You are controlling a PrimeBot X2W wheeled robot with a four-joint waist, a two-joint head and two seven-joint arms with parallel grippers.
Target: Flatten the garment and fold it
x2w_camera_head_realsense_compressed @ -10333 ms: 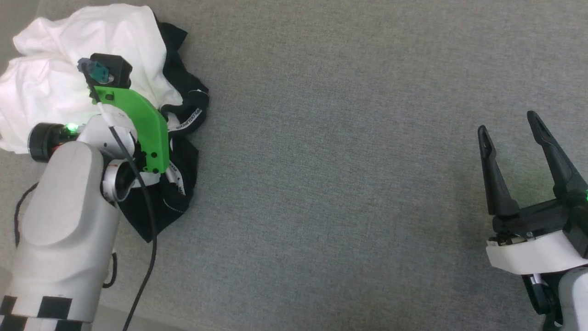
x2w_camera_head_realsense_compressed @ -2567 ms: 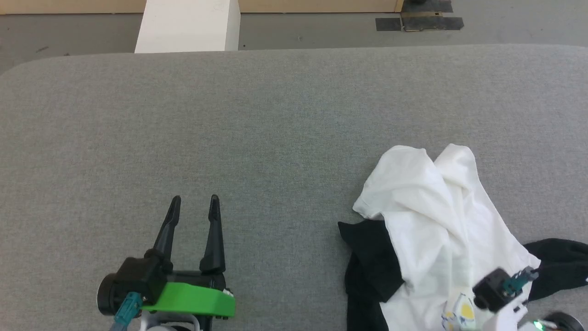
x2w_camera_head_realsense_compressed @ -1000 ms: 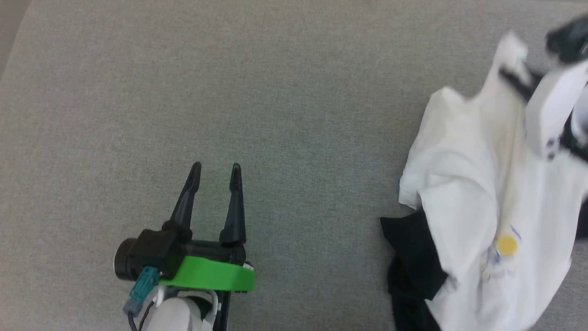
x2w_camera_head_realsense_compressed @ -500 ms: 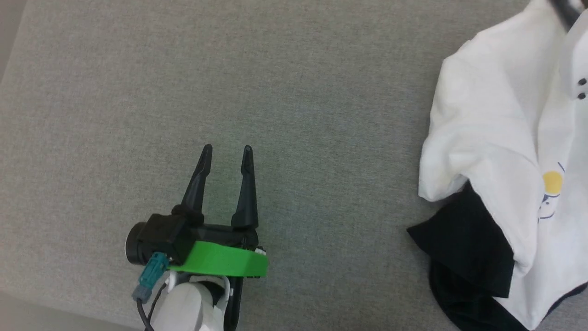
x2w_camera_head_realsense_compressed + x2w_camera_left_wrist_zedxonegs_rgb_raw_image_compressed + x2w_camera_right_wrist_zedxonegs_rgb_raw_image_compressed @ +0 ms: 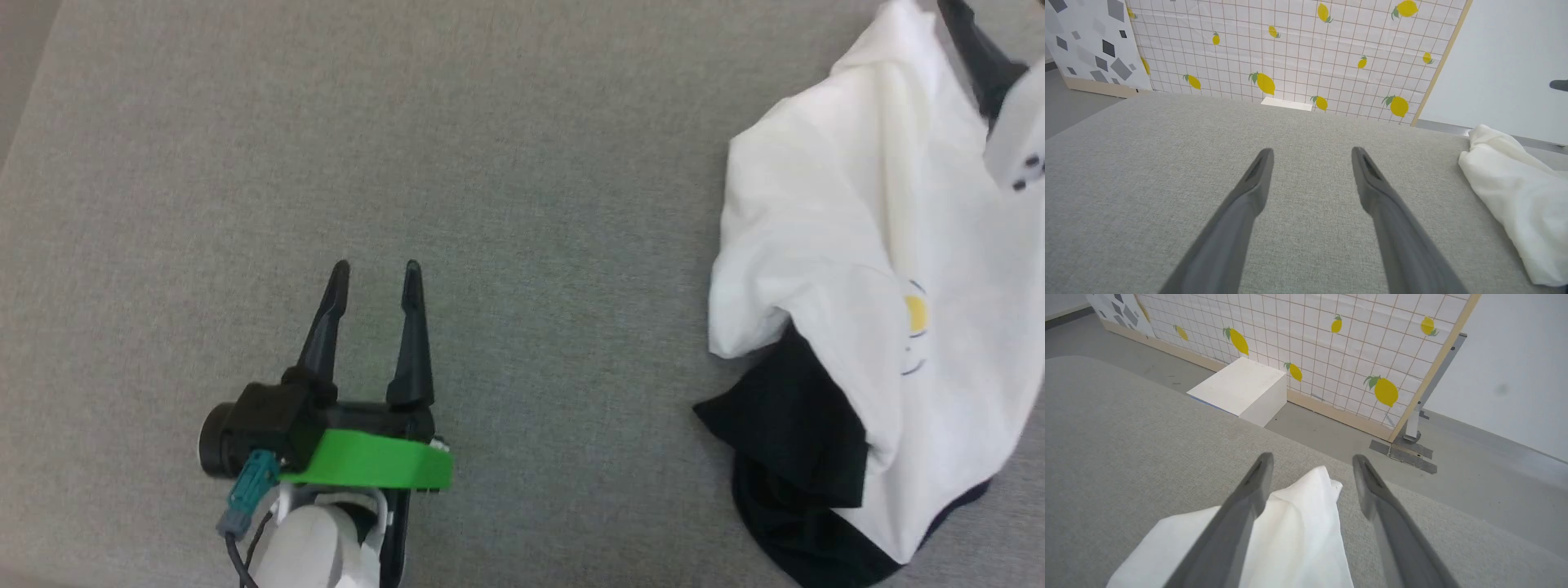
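From the head view, the garment [image 5: 824, 212] lies heaped at the right of the grey padded table [image 5: 522, 163]. Its white body is rumpled, a black sleeve [image 5: 784, 425] sticks out at the lower left of the heap, and the yellow circle [image 5: 916, 314] of the print faces up. It looks light, limp and unbreakable, and the cloth will likely drag and bunch on the fabric top instead of sliding. A hem corner or a shoulder seam seems the best hold, since a pinch in the middle of the body would only lift a fold. The left gripper [image 5: 375, 268] hovers over bare table well apart from the cloth, fingers spread and holding nothing. There is wide open room between it and the heap for spreading. The table's left edge runs close by at the upper left.

In the left wrist view, the left gripper's fingers stand wide over clear table. White cloth lies off to the right and the far edge is ahead, before a lemon-patterned screen [image 5: 1298, 53].

In the right wrist view, the right gripper [image 5: 1311, 459] is spread wide, with a peak of white cloth between and below its fingers; nothing looks pinched. The table's far edge runs close beyond that peak, with floor and a white box [image 5: 1241, 390] past it — little margin there, so spreading should go inward.
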